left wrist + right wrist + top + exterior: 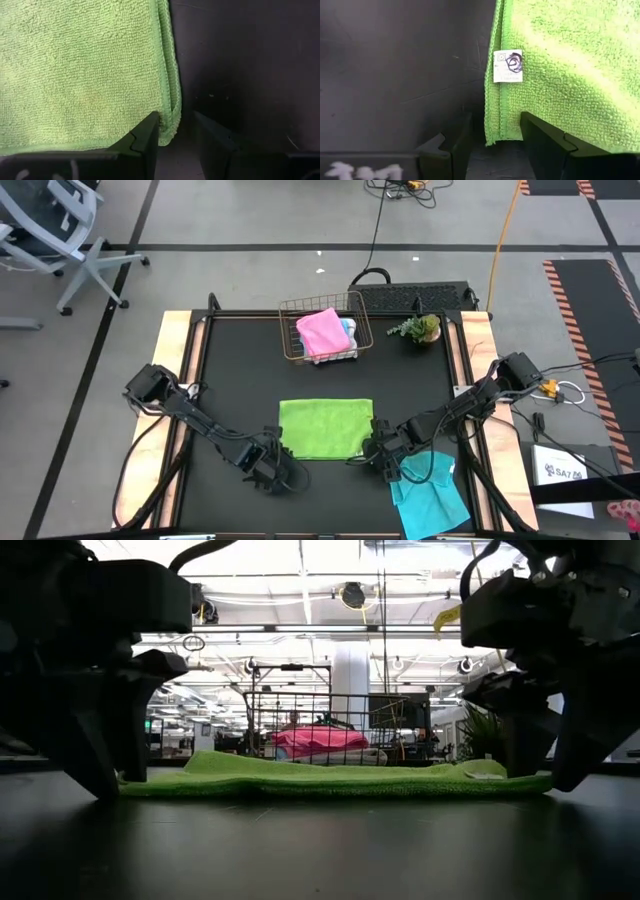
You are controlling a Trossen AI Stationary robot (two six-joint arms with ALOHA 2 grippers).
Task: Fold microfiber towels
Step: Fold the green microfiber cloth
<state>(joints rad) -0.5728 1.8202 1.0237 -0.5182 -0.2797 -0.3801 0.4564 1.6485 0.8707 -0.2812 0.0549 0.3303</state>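
Observation:
A lime green microfiber towel (325, 428) lies flat in the middle of the black mat, doubled into a rectangle, with two stacked edges showing along the near long side. My left gripper (278, 472) is low at its near left corner (172, 127), open, one finger over the cloth and one over bare mat. My right gripper (378, 452) is low at the near right corner (495, 135), open, with the doubled edge and a white label (507, 65) between its fingers. In the low view both grippers (100, 775) (545, 775) reach down to the towel's ends (330, 778). My left gripper comes steeply from above and stands astride the towel's near left corner (170, 131); whether a finger touches the cloth I cannot tell. My right gripper comes steeply from above astride the doubled near edge at its right corner (494, 131); whether it touches I cannot tell.
A copper wire basket (290, 330) at the far middle holds a pink towel (320, 330) and a blue one (348, 332). A small green plant (420, 328) stands to its right. A cyan towel (428, 492) lies crumpled at the near right. Bare mat lies between towel and basket.

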